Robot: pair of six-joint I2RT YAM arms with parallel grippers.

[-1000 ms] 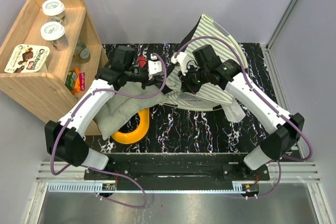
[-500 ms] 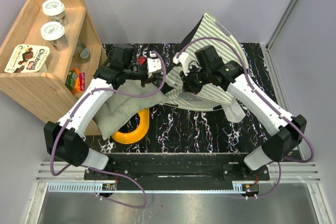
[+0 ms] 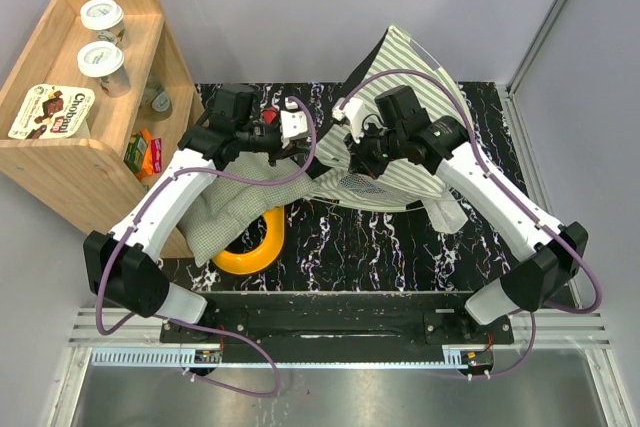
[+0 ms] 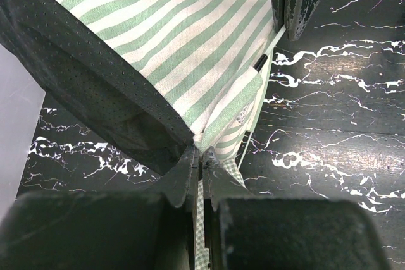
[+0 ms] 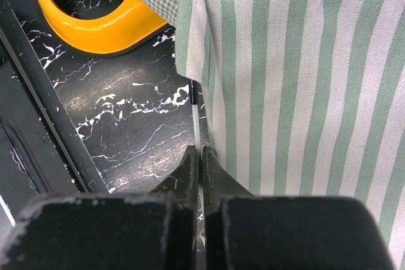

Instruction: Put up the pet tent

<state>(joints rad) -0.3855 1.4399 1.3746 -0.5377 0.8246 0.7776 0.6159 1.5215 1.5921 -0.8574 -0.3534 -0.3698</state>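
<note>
The pet tent lies half-raised at the far right of the black marbled bench, the left hand pressed together on a corner of its striped cloth and the right hand pinching its thin white pole, near the orange ring.

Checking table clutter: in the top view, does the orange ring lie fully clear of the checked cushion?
No, the checked cushion lies over part of the orange ring.
</note>
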